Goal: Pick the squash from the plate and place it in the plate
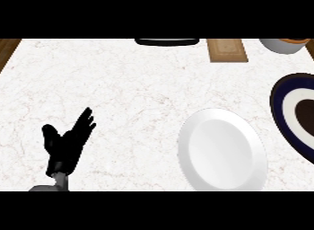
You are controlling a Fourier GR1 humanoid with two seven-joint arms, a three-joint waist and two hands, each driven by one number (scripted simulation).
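Note:
A plain white plate [221, 150] lies on the marble counter at the lower right, with nothing on it. A second plate [304, 117], with a dark blue rim, a white ring and a dark brown centre, lies at the right edge and is partly cut off. No squash shows anywhere in the head view. My left hand [65, 144] rests at the lower left with its fingers straight and pointing up, holding nothing, well left of the white plate. My right hand does not show.
At the counter's far edge sit a black object [167, 41], a wooden board [226, 50] and a grey bowl [284, 45] with an orange inside. Wooden strips [1, 53] border the counter at left and right.

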